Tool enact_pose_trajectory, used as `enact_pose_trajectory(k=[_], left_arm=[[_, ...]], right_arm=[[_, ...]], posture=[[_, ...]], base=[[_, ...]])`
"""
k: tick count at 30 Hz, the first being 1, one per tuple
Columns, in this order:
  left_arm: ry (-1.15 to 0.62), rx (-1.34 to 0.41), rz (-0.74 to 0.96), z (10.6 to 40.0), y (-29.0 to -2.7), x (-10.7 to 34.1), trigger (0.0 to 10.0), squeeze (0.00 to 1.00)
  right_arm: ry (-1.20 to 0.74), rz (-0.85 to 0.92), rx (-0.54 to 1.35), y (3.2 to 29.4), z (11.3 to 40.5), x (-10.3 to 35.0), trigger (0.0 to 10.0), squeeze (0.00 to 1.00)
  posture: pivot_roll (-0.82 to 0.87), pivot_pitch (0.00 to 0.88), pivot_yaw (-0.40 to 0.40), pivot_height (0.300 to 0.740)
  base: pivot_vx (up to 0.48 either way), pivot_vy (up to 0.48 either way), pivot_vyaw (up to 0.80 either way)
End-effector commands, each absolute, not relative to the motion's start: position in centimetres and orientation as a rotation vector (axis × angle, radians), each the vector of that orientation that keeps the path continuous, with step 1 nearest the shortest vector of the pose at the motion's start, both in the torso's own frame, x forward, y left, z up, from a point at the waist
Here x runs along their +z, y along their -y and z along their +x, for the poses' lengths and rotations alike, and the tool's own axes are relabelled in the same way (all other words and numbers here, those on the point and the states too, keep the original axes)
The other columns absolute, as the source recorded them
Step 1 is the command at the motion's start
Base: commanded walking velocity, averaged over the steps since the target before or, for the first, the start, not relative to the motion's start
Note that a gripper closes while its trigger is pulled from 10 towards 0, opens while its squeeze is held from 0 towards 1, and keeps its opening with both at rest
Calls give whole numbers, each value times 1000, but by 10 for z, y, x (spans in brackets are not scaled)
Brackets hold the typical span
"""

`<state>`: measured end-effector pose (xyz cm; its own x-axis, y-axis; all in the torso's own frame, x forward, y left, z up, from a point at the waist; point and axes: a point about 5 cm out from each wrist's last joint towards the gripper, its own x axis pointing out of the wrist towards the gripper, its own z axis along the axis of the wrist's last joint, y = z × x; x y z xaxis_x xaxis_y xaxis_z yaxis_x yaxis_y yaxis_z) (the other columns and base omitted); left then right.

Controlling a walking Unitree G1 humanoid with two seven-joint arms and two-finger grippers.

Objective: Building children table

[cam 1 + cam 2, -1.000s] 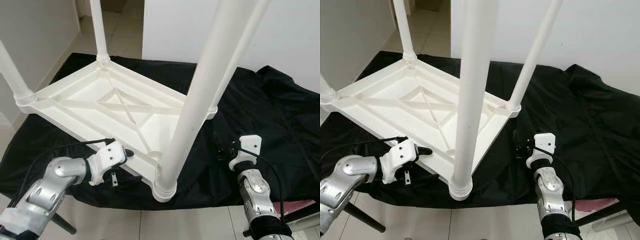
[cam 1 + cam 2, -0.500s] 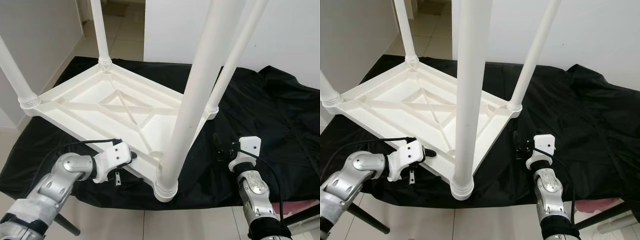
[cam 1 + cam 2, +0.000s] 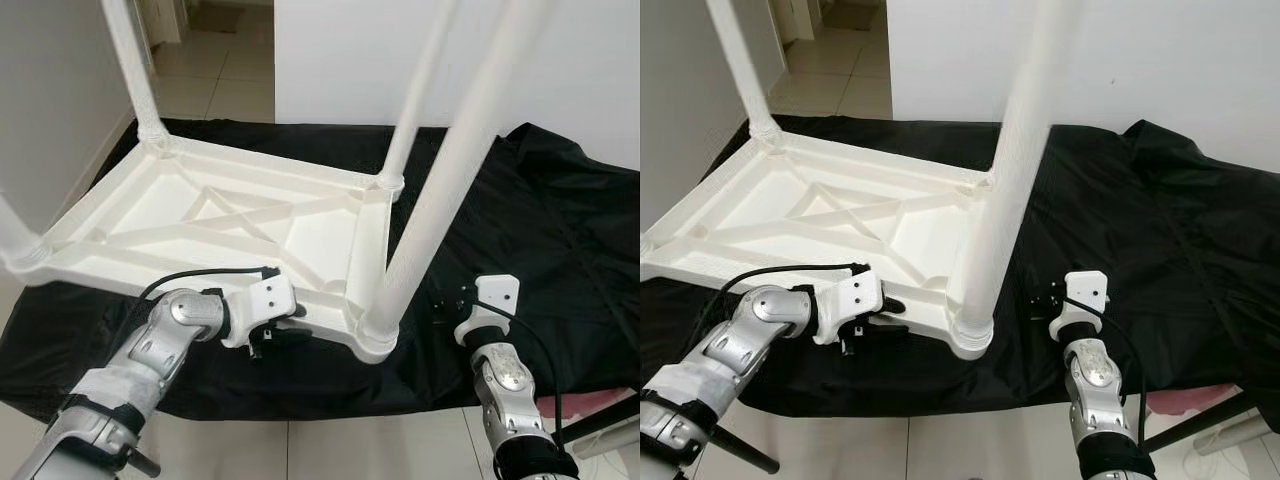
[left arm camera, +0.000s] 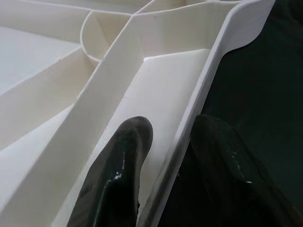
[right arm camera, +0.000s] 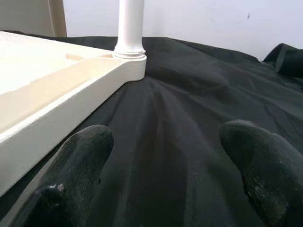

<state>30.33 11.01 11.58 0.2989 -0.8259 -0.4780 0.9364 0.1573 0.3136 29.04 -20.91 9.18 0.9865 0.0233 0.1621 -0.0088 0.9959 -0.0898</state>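
Upturned white table [image 3: 250,215] on black cloth [image 3: 540,230], legs up. Left gripper [image 4: 165,156] pinching the near rim [image 4: 203,94], one finger inside, one outside, seemingly snug. Right gripper [image 5: 165,156] spread wide, empty, over open cloth beside the corner leg [image 5: 130,28].

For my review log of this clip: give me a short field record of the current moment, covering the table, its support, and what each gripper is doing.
table: white plastic children's table, upside down, legs pointing up
legs fitted: four in corner sockets; nearest leg stands at the corner in front of the robot
support: black cloth under the table
left gripper: pinching the table's near rim, one finger inside the rim, one outside
right gripper: open, held above the black cloth beside the table, holding nothing
floor: light tiles beyond the cloth
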Motion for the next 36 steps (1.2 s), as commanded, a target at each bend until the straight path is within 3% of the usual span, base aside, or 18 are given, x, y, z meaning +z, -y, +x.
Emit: enact_pose_trajectory(k=[1,5,10,11,14,16,17,18,19,26,36], left_arm=[[-142,-1020,629,318,-114,121,10000,0],[-93,-1022,630,320,-107,124,10000,0],[-58,-1073,516,314,-102,129,10000,0],[-57,-1072,507,314,-102,129,10000,1000],[-48,-1116,504,308,-100,130,10000,1000],[-50,-1115,512,306,-100,130,10000,988],[-45,-1115,511,304,-99,131,10000,549],[-42,-1112,511,303,-98,132,10000,549],[-31,-1102,510,302,-98,133,10000,0],[1,-1070,377,284,-93,143,10000,0],[-50,-1031,445,276,-103,134,10000,0]], right_arm=[[184,-77,20,209,290,95,10000,0],[198,-58,50,206,287,97,10000,0],[193,-25,127,206,279,96,10000,0],[193,-25,130,208,278,97,10000,0],[180,-17,163,211,276,97,10000,47],[166,-37,208,211,273,97,10000,27],[155,-58,243,211,270,96,10000,0],[149,-72,264,211,268,96,10000,0],[134,-80,297,212,265,96,10000,0],[6,-136,495,231,248,96,10000,0],[-91,-157,802,239,232,115,10000,0]], posture=[[-29,0,-20,740],[-32,0,-19,740],[-35,0,-15,740],[-35,0,-15,740],[-34,0,-16,740],[-34,0,-16,740],[-35,0,-17,740],[-35,0,-19,740],[-35,0,-19,740],[-39,5,-25,740],[-13,23,-39,740]], base=[[0,0,0],[0,0,0],[0,0,0],[0,0,0],[0,0,0],[0,0,0],[0,0,0],[0,0,0],[0,0,0],[0,0,0],[0,0,0]])
